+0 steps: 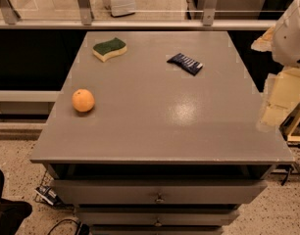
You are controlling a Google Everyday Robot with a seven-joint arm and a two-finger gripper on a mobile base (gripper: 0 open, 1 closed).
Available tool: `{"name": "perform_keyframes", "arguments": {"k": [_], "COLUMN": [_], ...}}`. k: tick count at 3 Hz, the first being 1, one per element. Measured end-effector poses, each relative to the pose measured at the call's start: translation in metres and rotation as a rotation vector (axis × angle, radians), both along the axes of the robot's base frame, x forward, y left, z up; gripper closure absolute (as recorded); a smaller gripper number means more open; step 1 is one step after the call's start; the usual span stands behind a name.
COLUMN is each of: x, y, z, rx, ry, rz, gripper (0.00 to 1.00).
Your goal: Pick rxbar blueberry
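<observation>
The rxbar blueberry is a dark navy flat wrapper with white lettering. It lies flat on the grey table top, at the back right of centre, turned at an angle. My gripper shows as pale yellowish shapes at the right edge of the view, beyond the table's right edge, below the white arm. It is well to the right of the bar and nearer the front, not touching it, and holds nothing that I can see.
A green-and-yellow sponge lies at the back left. An orange fruit sits near the left edge. Drawers run under the front edge. A glass railing stands behind the table. Cables lie on the floor at lower left.
</observation>
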State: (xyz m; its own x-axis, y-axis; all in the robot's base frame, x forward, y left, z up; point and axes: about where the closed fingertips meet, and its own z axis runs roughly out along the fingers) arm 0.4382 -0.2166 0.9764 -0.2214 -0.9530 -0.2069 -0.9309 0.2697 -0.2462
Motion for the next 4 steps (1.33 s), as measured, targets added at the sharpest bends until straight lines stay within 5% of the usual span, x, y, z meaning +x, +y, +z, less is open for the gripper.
{"name": "perform_keyframes", "arguments": {"k": [2, 3, 4], "x": [0.004, 0.024, 0.070], "y": [-0.001, -0.016, -0.026], "z": [0.001, -0.010, -0.012], "rx": [0.007, 0.093, 0.227], "ry": [-0.018, -0.073, -0.178], "rz": [-0.012, -0.075, -0.117], "gripper": [0.00, 0.00, 0.00]}}
